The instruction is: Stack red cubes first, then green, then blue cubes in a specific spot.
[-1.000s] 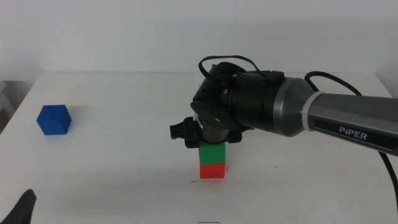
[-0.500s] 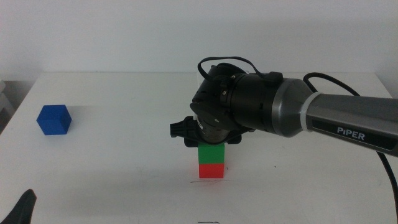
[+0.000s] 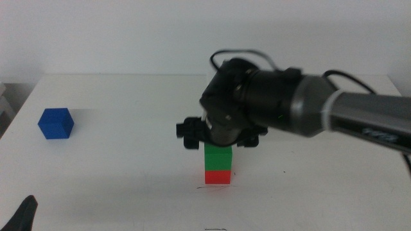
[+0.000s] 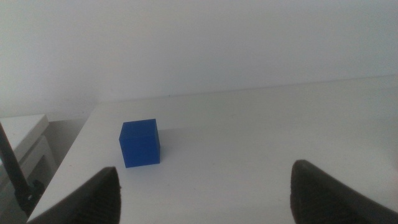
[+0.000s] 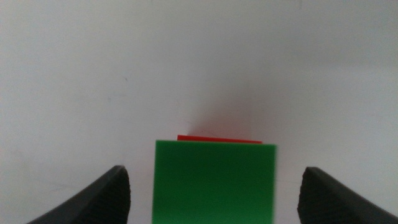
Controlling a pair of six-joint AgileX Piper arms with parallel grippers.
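Note:
The green cube (image 3: 218, 158) sits squarely on the red cube (image 3: 218, 176) near the table's middle front. My right gripper (image 3: 218, 142) hovers just above the stack; the arm is motion-blurred. In the right wrist view its jaws stand wide open on either side of the green cube (image 5: 214, 180), apart from it, with a sliver of the red cube (image 5: 217, 139) showing beyond. The blue cube (image 3: 56, 123) rests alone at the far left of the table. My left gripper (image 4: 205, 186) waits open and empty at the front left corner, facing the blue cube (image 4: 140, 144).
The white table (image 3: 128, 167) ends at a white wall behind. A thin dark mark (image 3: 215, 187) on the table lies under the stack's front. The left gripper's tip (image 3: 24, 215) shows at the bottom left edge.
The right arm has lifted slightly off the green cube and is now blurred with motion. The stack and the blue cube have stayed put.

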